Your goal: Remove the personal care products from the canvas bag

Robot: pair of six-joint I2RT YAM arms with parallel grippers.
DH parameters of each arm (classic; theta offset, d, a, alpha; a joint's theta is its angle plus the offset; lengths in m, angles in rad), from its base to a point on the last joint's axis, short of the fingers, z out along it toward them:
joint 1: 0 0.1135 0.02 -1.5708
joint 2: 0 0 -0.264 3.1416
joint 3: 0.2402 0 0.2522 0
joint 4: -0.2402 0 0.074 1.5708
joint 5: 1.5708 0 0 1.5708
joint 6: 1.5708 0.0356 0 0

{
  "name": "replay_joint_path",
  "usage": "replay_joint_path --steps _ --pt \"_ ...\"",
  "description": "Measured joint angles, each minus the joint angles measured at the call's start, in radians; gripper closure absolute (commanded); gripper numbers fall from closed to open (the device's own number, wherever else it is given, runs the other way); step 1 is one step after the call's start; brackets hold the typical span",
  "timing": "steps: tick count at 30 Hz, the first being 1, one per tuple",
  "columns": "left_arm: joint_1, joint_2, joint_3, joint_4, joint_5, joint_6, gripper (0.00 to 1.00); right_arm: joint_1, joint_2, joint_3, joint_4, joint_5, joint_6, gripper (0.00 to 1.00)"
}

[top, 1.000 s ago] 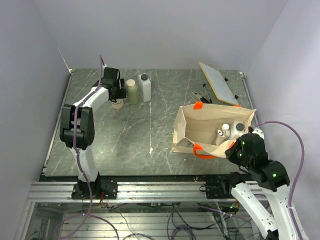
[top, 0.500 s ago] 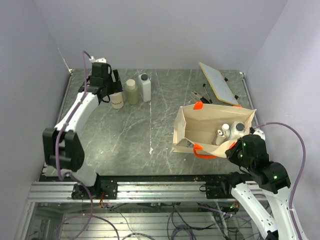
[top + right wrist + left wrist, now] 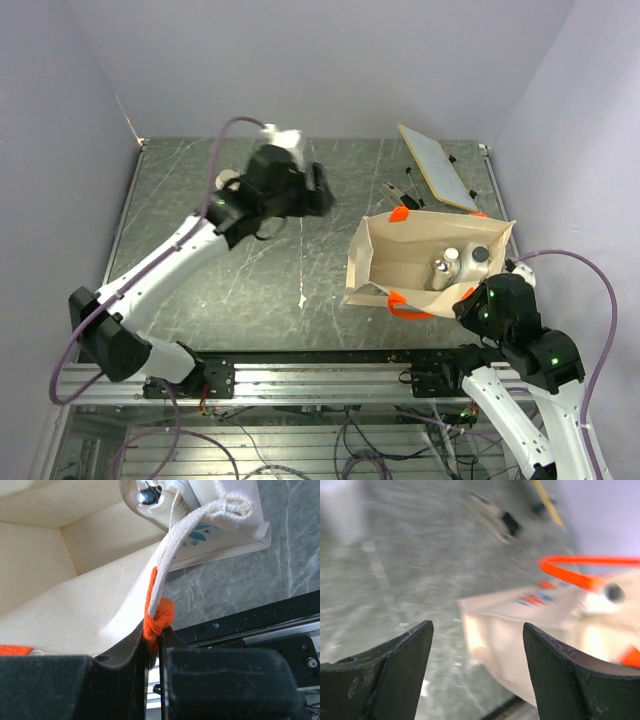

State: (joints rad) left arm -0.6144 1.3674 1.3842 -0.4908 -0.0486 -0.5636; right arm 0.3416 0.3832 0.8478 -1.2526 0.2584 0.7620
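Canvas bag (image 3: pixel 395 255) at right edge, bottles (image 3: pixel 452 262) inside: right gripper (image 3: pixel 159 632) pinched its rim, left gripper (image 3: pixel 476 655) gaped empty; a slip risked toppling it.

Top cam: high, behind the arms, looking down. Left wrist faces the bag (image 3: pixel 495 625) from farther off; right wrist is close-up on it. All three share it.

You have one canvas bag (image 3: pixel 375 262), pinched at its rim in your right gripper (image 3: pixel 159 641), and it carries two orange handles (image 3: pixel 412 304). Inside it, count three bottles (image 3: pixel 452 258) by their tops. One more bottle (image 3: pixel 228 180) peeks out beside your left arm (image 3: pixel 165 265); any others there are hidden. One flat board (image 3: pixel 437 165) lies beyond the bag.
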Motion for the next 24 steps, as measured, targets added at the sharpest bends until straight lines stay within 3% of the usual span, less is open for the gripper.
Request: replay_joint_path --steps 5,9,20,24 --pt "-0.362 0.144 0.198 0.022 -0.027 0.027 0.23 0.000 -0.008 0.024 -0.039 0.009 0.026 1.00" --pt "-0.528 0.277 0.344 0.053 -0.034 0.089 0.25 0.000 -0.045 0.044 -0.074 0.025 0.043 1.00" --pt "-0.609 0.674 0.568 0.039 -0.010 0.241 0.26 0.000 -0.059 0.041 -0.083 0.035 0.072 1.00" --pt "-0.620 0.784 0.644 0.023 -0.006 0.271 0.15 0.000 -0.046 0.040 -0.076 0.038 0.064 1.00"
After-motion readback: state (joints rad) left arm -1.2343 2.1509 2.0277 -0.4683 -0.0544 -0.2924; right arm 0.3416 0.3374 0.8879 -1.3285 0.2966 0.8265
